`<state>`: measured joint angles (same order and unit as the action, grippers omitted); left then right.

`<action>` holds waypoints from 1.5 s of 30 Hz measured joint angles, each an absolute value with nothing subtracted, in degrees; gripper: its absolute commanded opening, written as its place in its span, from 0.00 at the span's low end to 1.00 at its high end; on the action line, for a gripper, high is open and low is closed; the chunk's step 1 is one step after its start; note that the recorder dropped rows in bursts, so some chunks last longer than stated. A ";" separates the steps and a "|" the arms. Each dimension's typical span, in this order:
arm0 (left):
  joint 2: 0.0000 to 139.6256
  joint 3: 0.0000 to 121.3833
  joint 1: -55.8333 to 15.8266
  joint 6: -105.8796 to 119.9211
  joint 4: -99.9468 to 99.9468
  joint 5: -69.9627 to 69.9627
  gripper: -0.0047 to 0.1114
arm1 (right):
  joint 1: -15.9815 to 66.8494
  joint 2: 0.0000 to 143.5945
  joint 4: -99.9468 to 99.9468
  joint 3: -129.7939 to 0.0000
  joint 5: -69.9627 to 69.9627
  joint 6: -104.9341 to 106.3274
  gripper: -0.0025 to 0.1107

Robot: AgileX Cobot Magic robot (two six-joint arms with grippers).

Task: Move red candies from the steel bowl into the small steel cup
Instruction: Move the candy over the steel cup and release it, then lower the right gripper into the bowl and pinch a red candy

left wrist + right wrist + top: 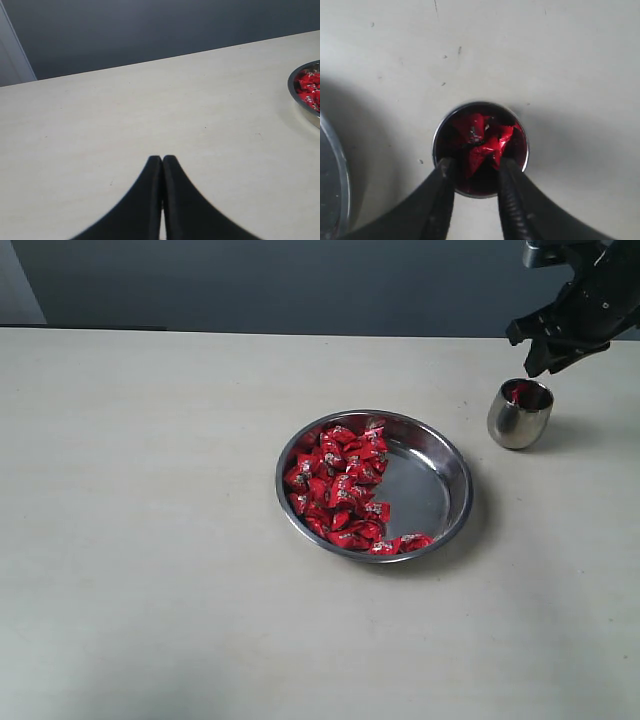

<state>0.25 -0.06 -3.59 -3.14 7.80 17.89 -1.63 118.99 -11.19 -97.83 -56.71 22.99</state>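
Observation:
The steel bowl sits mid-table with many red candies heaped in its left half. To its upper right stands the small steel cup, with red candies showing inside. My right gripper hovers just above the cup. In the right wrist view its fingers stand apart over the cup's mouth, and the red candies lie in the cup below, with nothing gripped; the right gripper is open. My left gripper is shut and empty over bare table, with the bowl's rim at the edge of that view.
The pale table stretches wide to the left of the bowl and in front of it. A dark wall runs behind the table's far edge. The bowl's rim lies close beside the cup in the right wrist view.

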 measured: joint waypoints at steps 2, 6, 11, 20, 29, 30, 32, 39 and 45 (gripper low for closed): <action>0.25 -0.06 -3.59 -3.14 7.80 17.89 0.04 | -1.63 118.99 -11.19 -97.83 -56.71 22.99 0.32; 0.25 -0.06 -3.59 -3.14 7.80 17.89 0.04 | -1.63 118.99 -13.71 -97.83 -56.32 23.20 0.32; 0.25 -0.06 -3.59 -3.14 7.80 17.89 0.04 | 0.70 118.99 -25.12 -97.83 -60.22 32.65 0.32; 0.25 -0.06 -3.59 -3.14 7.80 17.89 0.04 | 12.47 120.47 -27.02 -97.83 -61.37 36.55 0.32; 0.25 -0.06 -3.59 -3.14 7.80 17.89 0.04 | 18.30 128.19 -22.39 -97.83 -59.27 37.06 0.32; 0.25 -0.06 -3.59 -3.14 7.80 17.89 0.04 | 18.30 128.82 -22.27 -97.83 -57.93 37.08 0.32; 0.25 -0.06 -3.59 -3.14 7.80 17.89 0.04 | 18.30 129.43 -22.16 -97.83 -56.20 37.08 0.32; 0.25 -0.06 -3.59 -3.14 7.80 17.89 0.04 | 18.40 130.39 -22.41 -97.83 -54.73 37.21 0.32; 0.25 -0.06 -3.59 -3.14 7.80 17.89 0.04 | 18.51 132.35 -22.54 -97.83 -54.73 37.21 0.31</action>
<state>0.25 -0.06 -3.59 -3.14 7.80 17.89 18.51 132.35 -22.54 -97.83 -54.73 37.21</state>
